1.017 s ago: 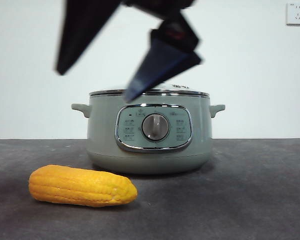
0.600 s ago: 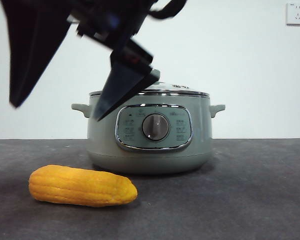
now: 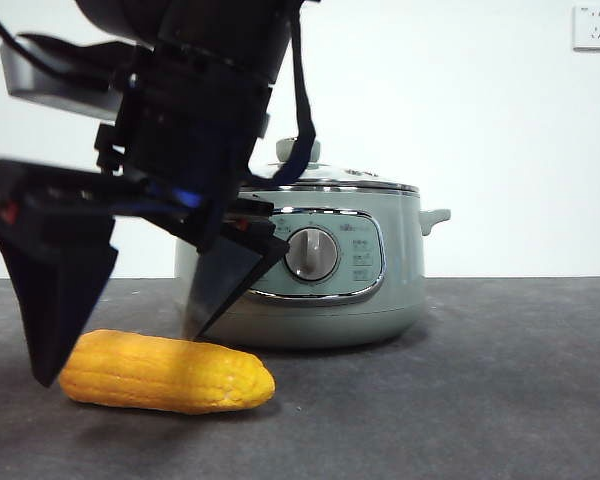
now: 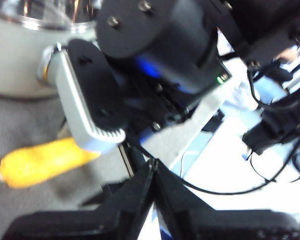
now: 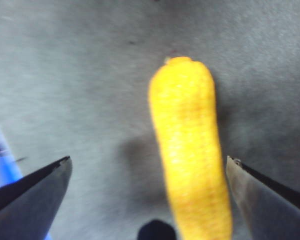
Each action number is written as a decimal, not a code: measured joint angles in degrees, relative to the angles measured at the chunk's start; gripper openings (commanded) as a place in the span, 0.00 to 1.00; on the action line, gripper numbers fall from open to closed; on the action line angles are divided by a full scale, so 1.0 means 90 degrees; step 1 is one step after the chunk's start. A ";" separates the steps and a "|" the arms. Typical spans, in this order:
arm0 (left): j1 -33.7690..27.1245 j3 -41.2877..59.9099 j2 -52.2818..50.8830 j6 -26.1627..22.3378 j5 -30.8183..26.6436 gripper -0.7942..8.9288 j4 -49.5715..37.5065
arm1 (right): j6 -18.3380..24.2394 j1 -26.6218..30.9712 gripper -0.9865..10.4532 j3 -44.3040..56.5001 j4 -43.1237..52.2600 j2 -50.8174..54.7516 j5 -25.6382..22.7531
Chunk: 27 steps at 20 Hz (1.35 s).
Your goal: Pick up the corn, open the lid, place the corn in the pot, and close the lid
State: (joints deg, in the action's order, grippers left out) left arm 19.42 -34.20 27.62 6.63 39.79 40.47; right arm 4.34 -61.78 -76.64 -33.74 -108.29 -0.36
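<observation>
The yellow-orange corn (image 3: pixel 180 378) lies on its side on the dark table, in front and to the left of the pale green pot (image 3: pixel 380 290). The glass lid (image 3: pixel 350 181) with its pale green knob (image 3: pixel 298 150) sits on the pot. My right gripper (image 3: pixel 120 358) is open and low over the corn, one jaw off its blunt end and one behind its middle. In the right wrist view the corn (image 5: pixel 190 150) lies between the spread jaws of the right gripper (image 5: pixel 149 160), untouched. My left gripper (image 4: pixel 152 165) is shut and empty, off to the side, looking at the right arm, the corn (image 4: pixel 40 162) and the pot (image 4: pixel 20 55).
The dark grey table (image 3: pixel 480 400) stretches to the right of the pot. A white wall stands behind, with a socket (image 3: pixel 592 27) at the top right. The right arm's body hides the pot's left side in the front view.
The right gripper has come down and to the left, from above the pot's lid to the corn, its open jaws now either side of it. Corn, pot and lid have not moved.
</observation>
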 measured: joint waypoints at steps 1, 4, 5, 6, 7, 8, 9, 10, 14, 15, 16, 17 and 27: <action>0.0000 0.0000 -0.0005 -0.0066 0.0000 0.07 0.0090 | 0.0002 0.0002 0.56 0.0000 0.0066 -0.0036 -0.0036; 0.0000 -0.0175 -0.0012 -0.0267 -0.0010 0.07 0.0359 | 0.0007 0.0002 0.56 -0.0002 0.0284 -0.0097 -0.0036; 0.0000 -0.0291 -0.0012 -0.0342 -0.0010 0.07 0.0461 | 0.0015 0.0002 0.55 -0.0007 0.0321 -0.0136 -0.0036; 0.0000 -0.0466 -0.0012 -0.0442 -0.0010 0.07 0.0646 | 0.0019 0.0015 0.55 -0.0007 0.0345 -0.0204 -0.0036; 0.0000 -0.0624 -0.0012 -0.0539 -0.0012 0.07 0.0801 | 0.0019 0.0027 0.55 -0.0007 0.0367 -0.0262 -0.0019; 0.0000 -0.0814 -0.0012 -0.0656 -0.0044 0.07 0.0996 | 0.0019 0.0034 0.55 -0.0007 0.0391 -0.0330 0.0027; 0.0000 -0.0974 -0.0012 -0.0753 -0.0078 0.07 0.1156 | 0.0019 0.0039 0.55 -0.0007 0.0393 -0.0362 0.0039; 0.0000 -0.1139 -0.0012 -0.0855 -0.0102 0.07 0.1275 | 0.0019 0.0044 0.55 -0.0007 0.0401 -0.0372 0.0039; 0.0000 -0.1367 -0.0017 -0.0969 -0.0124 0.07 0.1360 | 0.0019 0.0085 0.38 -0.0007 0.0425 -0.0372 0.0087; 0.0000 -0.1367 -0.0017 -0.0974 -0.0126 0.07 0.1406 | 0.0017 0.0114 0.38 -0.0007 0.0425 -0.0381 0.0087; 0.0000 -0.1367 -0.0017 -0.0976 -0.0126 0.07 0.1467 | 0.0015 0.0131 0.38 -0.0007 0.0423 -0.0398 0.0087; 0.0000 -0.1367 -0.0017 -0.0976 -0.0126 0.07 0.1547 | 0.0012 0.0155 0.37 -0.0007 0.0413 -0.0418 0.0087; 0.0000 -0.1367 -0.0007 -0.0974 -0.0124 0.07 0.1644 | -0.0250 0.0192 0.08 -0.0027 0.0087 -0.0396 0.0087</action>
State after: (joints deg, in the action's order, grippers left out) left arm 19.42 -46.50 27.55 -2.13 38.68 55.27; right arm 2.09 -60.05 -76.88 -32.95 -111.85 0.43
